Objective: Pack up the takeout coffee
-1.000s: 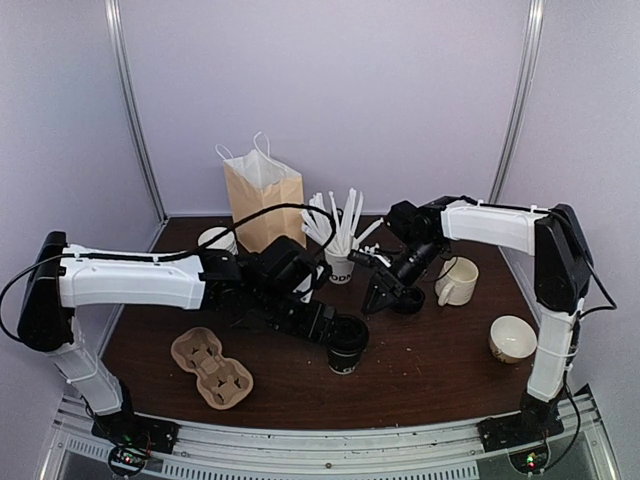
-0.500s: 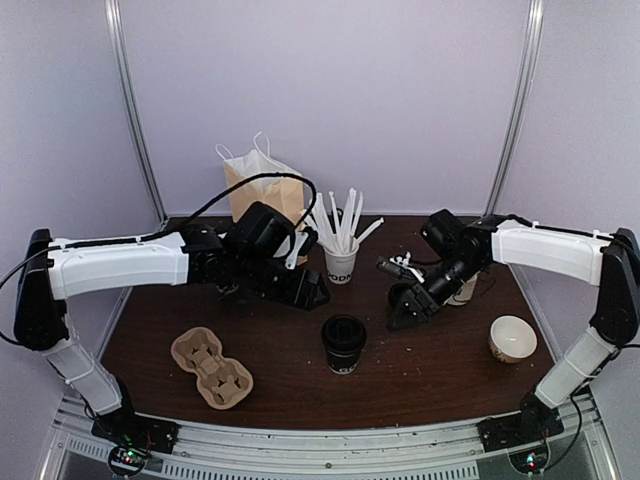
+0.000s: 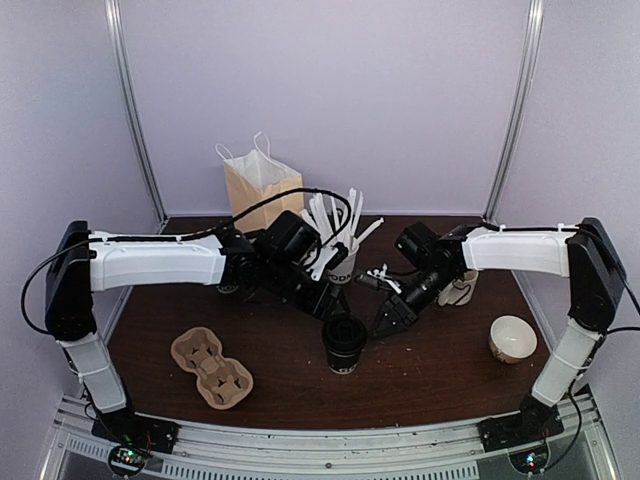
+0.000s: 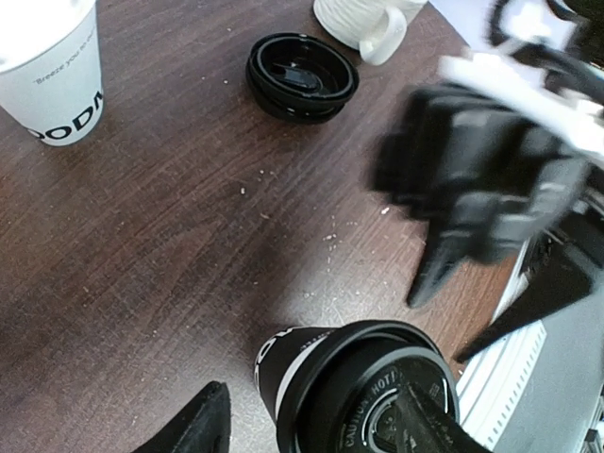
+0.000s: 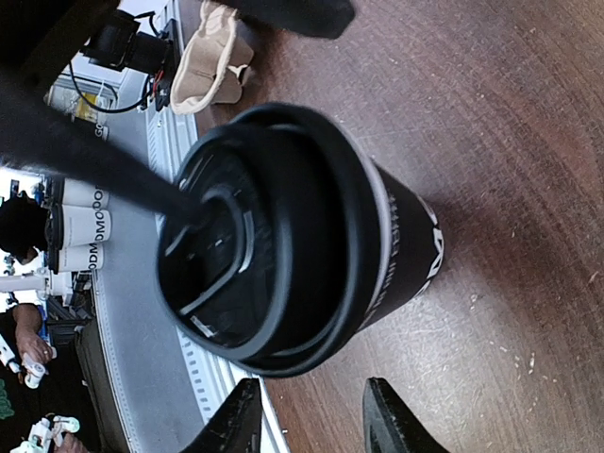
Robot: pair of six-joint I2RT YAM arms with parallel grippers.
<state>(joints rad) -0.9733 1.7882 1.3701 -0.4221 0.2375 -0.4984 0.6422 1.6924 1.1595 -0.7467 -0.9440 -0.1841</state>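
Black lidded takeout coffee cup stands upright on the tabletop, left fingers and right fingers near it, both spread open and empty.

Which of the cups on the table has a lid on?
The black paper cup with white lettering mid-table wears a black plastic lid; the white paper cup holds sticks, and the cream cup is open.

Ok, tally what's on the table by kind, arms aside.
Bag: 1
Carrier: 1
Lidded black cup: 1
Cup of sticks: 1
Mug: 1
Bowl: 1
Lid stack: 1
Total: 7 in view
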